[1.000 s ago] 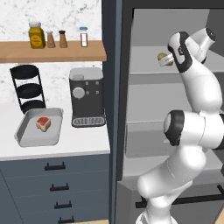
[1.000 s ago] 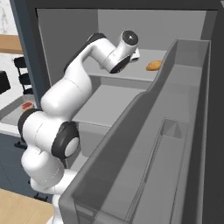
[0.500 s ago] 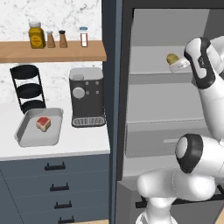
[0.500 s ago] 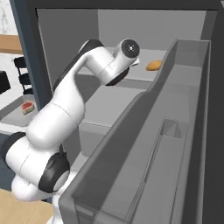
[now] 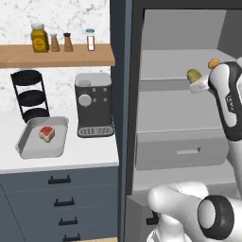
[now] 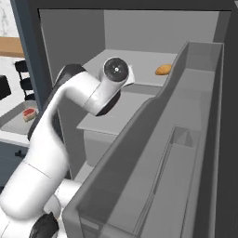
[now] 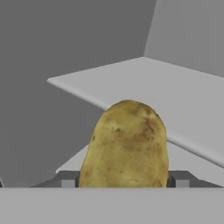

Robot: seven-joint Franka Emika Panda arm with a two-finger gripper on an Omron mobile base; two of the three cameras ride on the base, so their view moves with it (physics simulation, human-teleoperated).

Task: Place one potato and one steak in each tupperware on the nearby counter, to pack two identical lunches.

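Packing is at an early stage: the hand (image 7: 124, 180) is closed on one potato (image 7: 125, 144) inside the open fridge, a second potato (image 6: 163, 69) lies on the far shelf, and one steak (image 5: 47, 133) sits in a tray (image 5: 28, 150) on the table (image 5: 90, 153) to the left.

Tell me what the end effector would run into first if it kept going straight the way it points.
Holding a potato, the end effector points into the fridge; the grey shelf ahead looks likeliest to be met first, though depth is unclear.
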